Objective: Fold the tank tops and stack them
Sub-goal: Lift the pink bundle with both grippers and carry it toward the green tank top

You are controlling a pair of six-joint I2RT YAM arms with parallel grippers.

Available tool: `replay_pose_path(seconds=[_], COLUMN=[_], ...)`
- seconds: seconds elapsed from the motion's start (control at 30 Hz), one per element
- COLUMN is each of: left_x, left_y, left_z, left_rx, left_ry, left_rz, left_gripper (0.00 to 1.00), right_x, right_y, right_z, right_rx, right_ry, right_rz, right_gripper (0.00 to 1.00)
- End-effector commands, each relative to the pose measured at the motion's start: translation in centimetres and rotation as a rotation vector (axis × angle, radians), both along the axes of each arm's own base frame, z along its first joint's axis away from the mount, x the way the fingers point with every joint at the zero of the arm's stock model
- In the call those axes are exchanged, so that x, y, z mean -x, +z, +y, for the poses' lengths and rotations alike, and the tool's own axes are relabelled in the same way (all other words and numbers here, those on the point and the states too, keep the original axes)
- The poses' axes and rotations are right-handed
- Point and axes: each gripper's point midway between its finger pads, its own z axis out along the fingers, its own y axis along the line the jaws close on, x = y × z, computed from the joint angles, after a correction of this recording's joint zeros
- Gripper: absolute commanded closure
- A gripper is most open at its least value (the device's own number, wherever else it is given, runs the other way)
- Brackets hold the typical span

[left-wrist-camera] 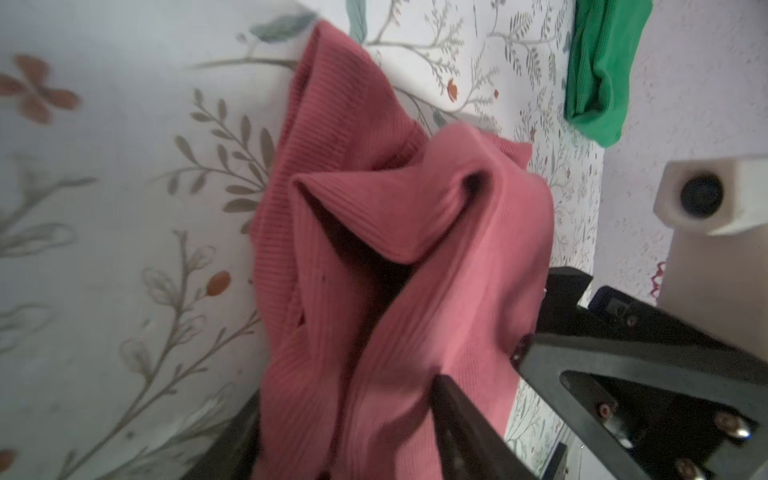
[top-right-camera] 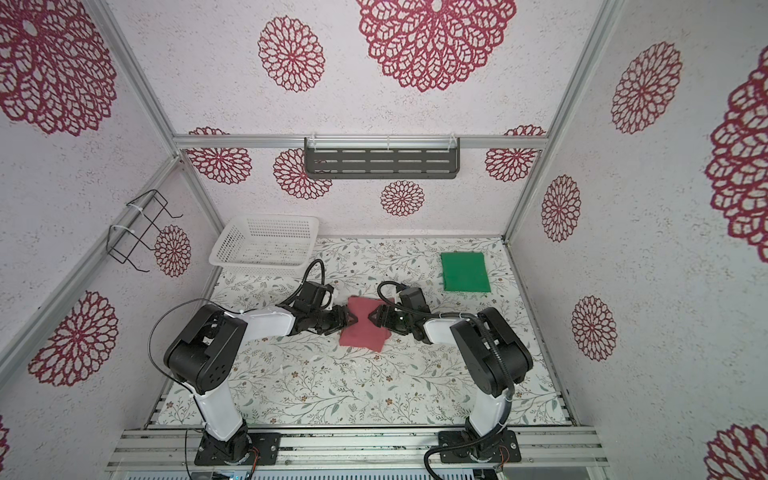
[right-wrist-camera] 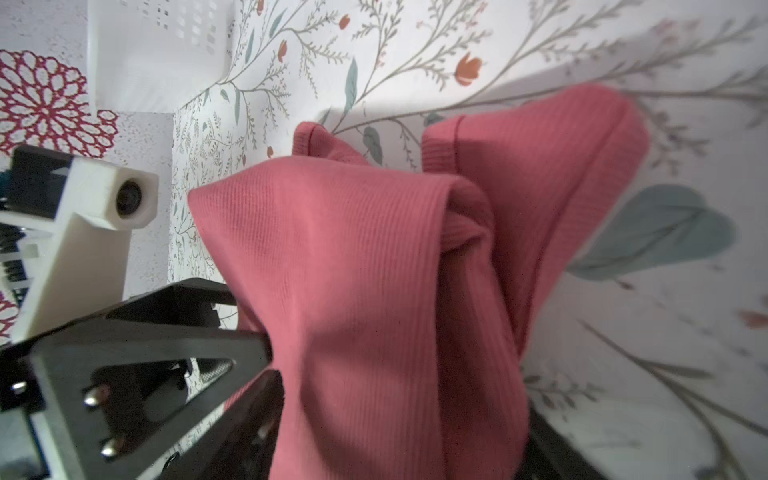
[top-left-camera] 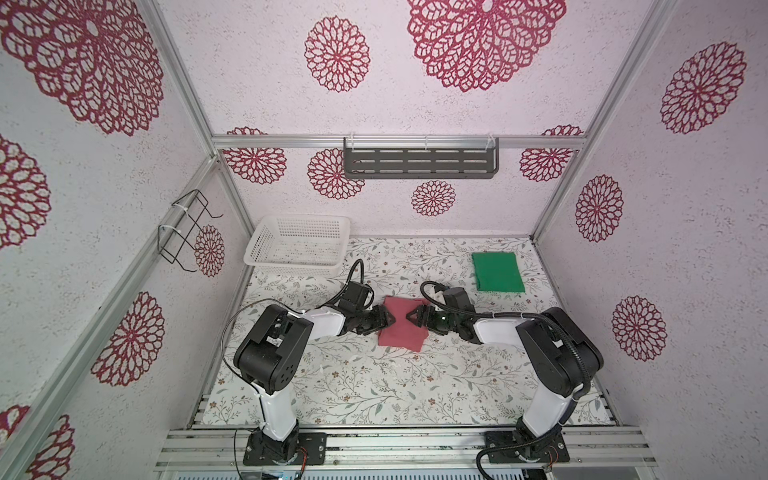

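The rose-red tank top (top-left-camera: 401, 338) (top-right-camera: 361, 336) lies folded mid-table and is about to be pinched from both sides. My left gripper (top-left-camera: 390, 321) (top-right-camera: 352, 320) is closing at its left side and my right gripper (top-left-camera: 409, 318) (top-right-camera: 372, 316) at its right side, tips almost meeting. In the left wrist view the ribbed red cloth (left-wrist-camera: 374, 216) bunches up between the jaws of the left gripper (left-wrist-camera: 345, 407). The right wrist view shows the same cloth (right-wrist-camera: 353, 249) filling the right gripper (right-wrist-camera: 399, 415). The green tank top (top-left-camera: 498, 273) (top-right-camera: 464, 272) (left-wrist-camera: 598, 70) lies folded flat at the back right.
A white perforated basket (top-left-camera: 299, 245) (top-right-camera: 266, 243) (right-wrist-camera: 158, 54) stands at the back left of the floral table. A black wire rack (top-left-camera: 187, 232) hangs on the left wall and a grey slotted shelf (top-left-camera: 420, 160) on the back wall.
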Motion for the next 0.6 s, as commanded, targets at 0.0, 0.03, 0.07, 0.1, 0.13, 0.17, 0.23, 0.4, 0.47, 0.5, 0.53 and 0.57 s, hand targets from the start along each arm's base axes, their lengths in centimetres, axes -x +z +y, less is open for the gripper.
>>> replay_pose_path(seconds=[0.0, 0.03, 0.07, 0.1, 0.13, 0.17, 0.23, 0.4, 0.47, 0.5, 0.53, 0.57], left_x=[0.0, -0.2, -0.4, -0.7, -0.9, -1.3, -2.1, -5.1, -6.6, -7.6, -8.6, -9.4], left_y=[0.1, 0.3, 0.6, 1.0, 1.4, 2.0, 3.1, 7.1, 8.1, 8.7, 9.6, 10.2], left_z=[-1.1, -1.2, -1.5, -1.7, -2.0, -2.5, -3.5, -7.0, -8.4, -9.4, -10.4, -11.2], left_rx=[0.020, 0.018, 0.021, 0.028, 0.036, 0.046, 0.059, 0.104, 0.113, 0.117, 0.124, 0.131], left_ry=[-0.006, -0.002, -0.001, 0.001, 0.001, 0.000, -0.008, -0.039, -0.058, -0.075, -0.093, -0.107], left_rz=[-0.011, -0.018, -0.024, -0.032, -0.040, -0.052, -0.073, -0.168, -0.207, -0.230, -0.254, -0.270], left_gripper=[0.56, 0.60, 0.67, 0.72, 0.77, 0.82, 0.90, 1.00, 1.00, 1.00, 1.00, 1.00], right_x=[1.5, 1.5, 1.4, 1.2, 1.0, 0.7, -0.3, -3.0, -4.3, -5.0, -5.6, -6.3], right_y=[-1.7, -1.8, -1.7, -1.4, -1.2, -0.9, 0.4, 3.6, 5.0, 5.9, 6.6, 7.6], right_z=[0.6, 0.4, 0.3, 0.2, 0.0, -0.2, -0.6, -2.6, -3.9, -4.7, -5.6, -6.4], right_rx=[0.011, 0.013, 0.015, 0.015, 0.017, 0.018, 0.013, 0.045, 0.061, 0.065, 0.072, 0.079], right_ry=[0.007, 0.004, 0.001, 0.000, 0.001, 0.000, 0.001, 0.023, 0.019, 0.016, 0.009, 0.003], right_rz=[0.077, 0.078, 0.074, 0.067, 0.060, 0.052, 0.016, -0.070, -0.105, -0.127, -0.142, -0.166], right_gripper=[0.29, 0.32, 0.36, 0.40, 0.46, 0.54, 0.67, 1.00, 1.00, 1.00, 1.00, 1.00])
